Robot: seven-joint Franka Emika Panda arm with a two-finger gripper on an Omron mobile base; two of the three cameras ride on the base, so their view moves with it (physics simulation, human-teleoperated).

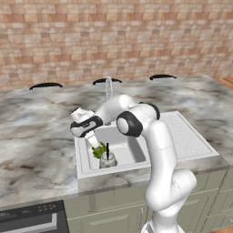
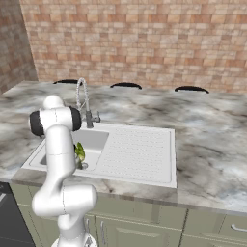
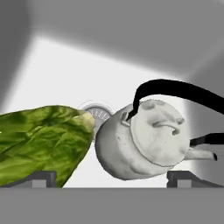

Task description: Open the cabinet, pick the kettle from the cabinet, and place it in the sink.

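In the sink (image 1: 136, 157) basin the kettle (image 1: 108, 159) sits just beside a green leaf (image 1: 99, 150), near the drain (image 3: 97, 112). Above it the tool (image 3: 111, 178) hangs with jaws wide apart, gripping nothing. No writing can be read anywhere.

The kettle (image 3: 140, 142) looks like dull silver-grey metal, faintly mottled, with a thin matt black handle (image 3: 175, 89) arching over it. Beside the kettle, the leafy green (image 3: 39, 140) has a veined, crinkled, slightly glossy surface. The sink (image 1: 182, 136) is smooth matt white, its draining board finely ribbed. Behind the sink, the tap (image 2: 82, 99) shines like chrome. Around the sink, the counter (image 1: 36, 136) reads as polished grey-veined marble. The wall (image 1: 113, 36) behind is rough matt brick.
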